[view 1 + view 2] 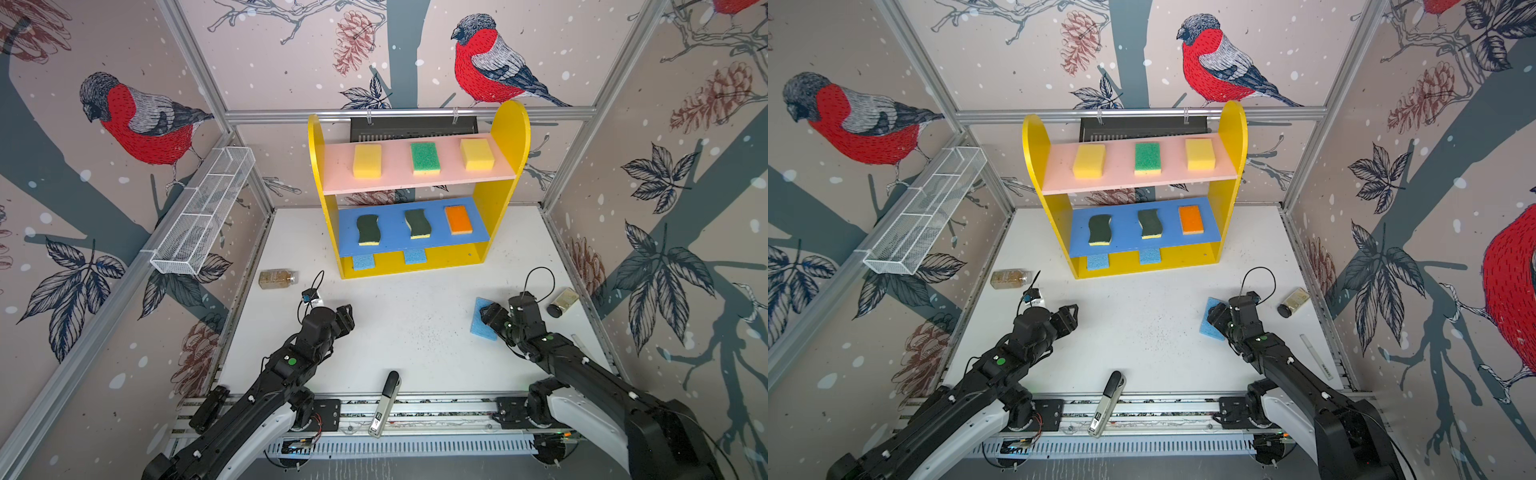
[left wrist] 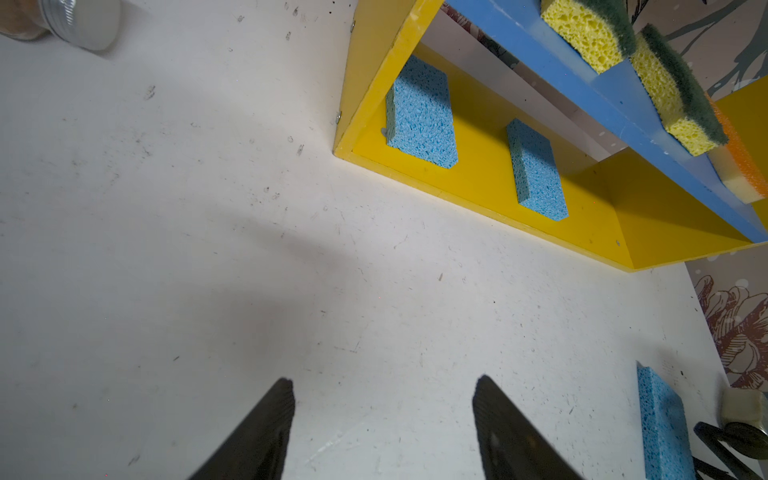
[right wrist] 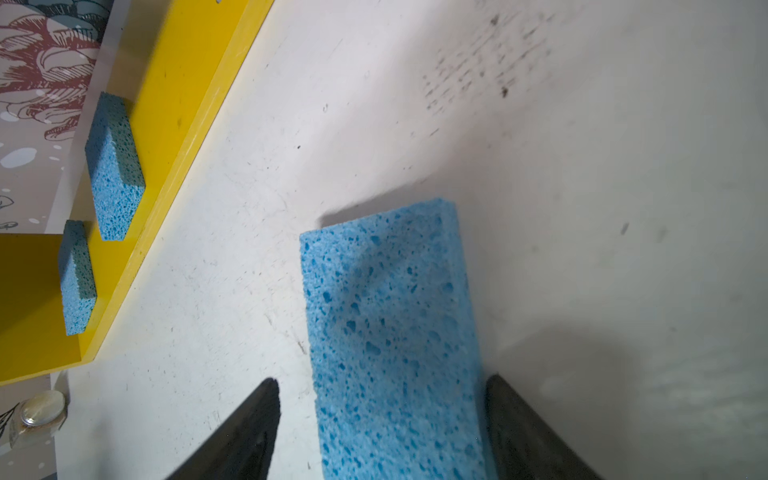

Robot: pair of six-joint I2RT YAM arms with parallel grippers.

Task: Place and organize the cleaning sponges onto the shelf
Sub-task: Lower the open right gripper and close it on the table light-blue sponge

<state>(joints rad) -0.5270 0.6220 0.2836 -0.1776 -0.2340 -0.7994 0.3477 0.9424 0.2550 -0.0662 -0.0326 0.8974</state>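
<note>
One thin light blue sponge (image 3: 390, 311) lies off the shelf (image 1: 509, 137), flat on the counter (image 1: 407, 324) in front of it and toward the shelf's right end. The right gripper (image 3: 382, 382) is set low over the sponge's near end, jaws parted and nothing clenched. In the right wrist view a finger is seen on each side of the sponge, one just at its edge and the other with a strip of counter between. The sponge's long axis points roughly toward the shelf and runs out between the fingers, so only its short width is spanned. The right arm is judged by far the nearer. The left gripper (image 2: 382, 386), likewise released and empty, is held above bare counter in front of the shelf's left end, well apart from the sponge.

Farther back, two light blue sponges (image 1: 363, 262) (image 1: 414, 256) are seen on the shelf's yellow base (image 1: 449, 259), at its left and middle. The right stretch of that base is bare and is judged the place for the third. On the blue lower board (image 1: 392, 239), two dark green wavy-edged sponges (image 1: 368, 229) (image 1: 419, 224) and an orange-topped sponge (image 1: 458, 219) are laid in a row. On the pink upper board (image 1: 395, 178), a green-topped sponge (image 1: 425, 158) is flanked by two yellow blocks (image 1: 367, 161) (image 1: 477, 154).
</note>
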